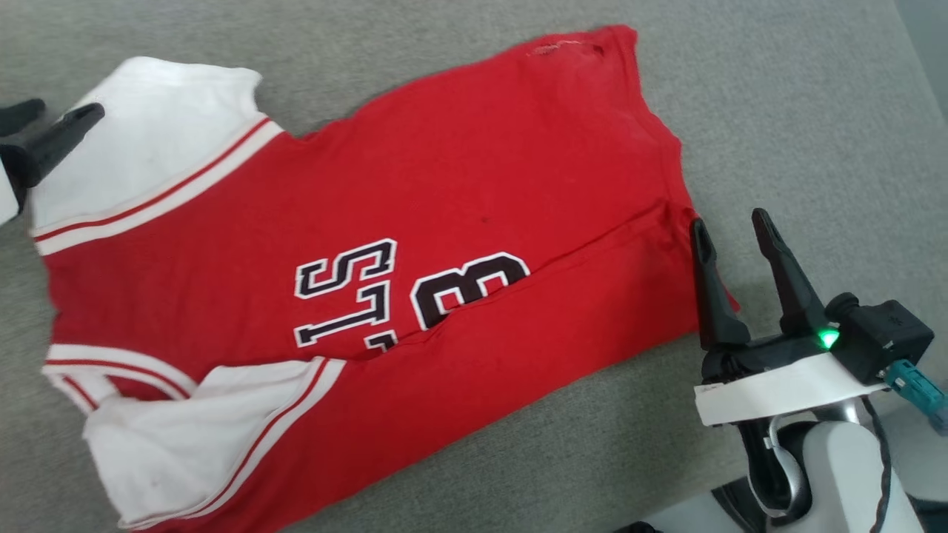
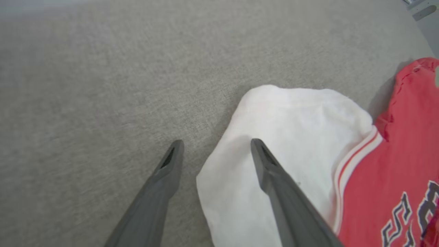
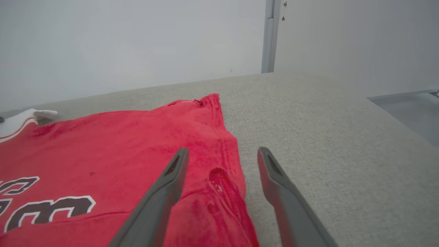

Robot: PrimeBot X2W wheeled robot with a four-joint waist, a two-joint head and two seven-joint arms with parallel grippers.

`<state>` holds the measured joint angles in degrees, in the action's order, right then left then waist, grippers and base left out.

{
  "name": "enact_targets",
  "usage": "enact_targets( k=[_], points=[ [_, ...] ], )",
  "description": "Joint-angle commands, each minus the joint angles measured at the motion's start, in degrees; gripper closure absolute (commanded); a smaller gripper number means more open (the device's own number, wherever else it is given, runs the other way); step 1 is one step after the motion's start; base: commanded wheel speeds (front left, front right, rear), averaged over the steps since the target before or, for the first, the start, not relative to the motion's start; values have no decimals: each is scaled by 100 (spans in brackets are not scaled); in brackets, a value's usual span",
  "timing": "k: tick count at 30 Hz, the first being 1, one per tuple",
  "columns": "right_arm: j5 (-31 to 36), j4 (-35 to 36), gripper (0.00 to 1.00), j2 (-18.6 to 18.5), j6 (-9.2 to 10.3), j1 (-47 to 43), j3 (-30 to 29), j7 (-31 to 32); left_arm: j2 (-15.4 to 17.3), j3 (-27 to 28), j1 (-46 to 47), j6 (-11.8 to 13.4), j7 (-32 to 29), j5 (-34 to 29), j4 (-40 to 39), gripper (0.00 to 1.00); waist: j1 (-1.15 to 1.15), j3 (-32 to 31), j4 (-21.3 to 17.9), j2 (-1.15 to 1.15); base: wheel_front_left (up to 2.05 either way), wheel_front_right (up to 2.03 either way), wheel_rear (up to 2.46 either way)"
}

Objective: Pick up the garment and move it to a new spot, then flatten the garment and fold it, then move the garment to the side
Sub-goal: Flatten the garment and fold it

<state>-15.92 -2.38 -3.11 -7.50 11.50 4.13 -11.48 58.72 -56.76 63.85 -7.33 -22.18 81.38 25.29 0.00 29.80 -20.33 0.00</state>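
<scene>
The soft red jersey shirt [image 1: 459,185] with white sleeve ends lies partly folded on the grey woven worktop [image 1: 778,89]. Both jaws released: left gripper [image 2: 216,142] at a sleeve [image 2: 291,137], right gripper [image 1: 728,219] at the hem [image 3: 223,178]. Risk: pinching one layer skews the fold.

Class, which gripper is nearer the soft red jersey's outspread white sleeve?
Left. The left gripper is over the white sleeve's edge; the right gripper is at the red jersey's hem, opposite.
</scene>
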Motion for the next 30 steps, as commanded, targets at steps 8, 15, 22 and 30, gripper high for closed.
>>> enact_targets(
  k=[8,15,22,30],
  points=[
    [-78,-253,0,25,1,275,136,-116,-45,-236,331,-18,-1322,432,1,59,0,207,-127,0,0,0,0],
    [317,-302,0,-189,2,1138,305,783,-87,-202,434,-18,-1141,402,-114,100,0,233,26,0,0,0,0],
    [48,-902,0,-889,2,2495,409,2337,-401,-291,565,-18,-809,258,-320,100,0,318,394,0,0,0,0],
    [-732,-1869,0,-1253,2,3534,489,3892,-610,-436,697,-18,-675,222,-463,100,0,434,758,0,0,0,0]
  ],
)
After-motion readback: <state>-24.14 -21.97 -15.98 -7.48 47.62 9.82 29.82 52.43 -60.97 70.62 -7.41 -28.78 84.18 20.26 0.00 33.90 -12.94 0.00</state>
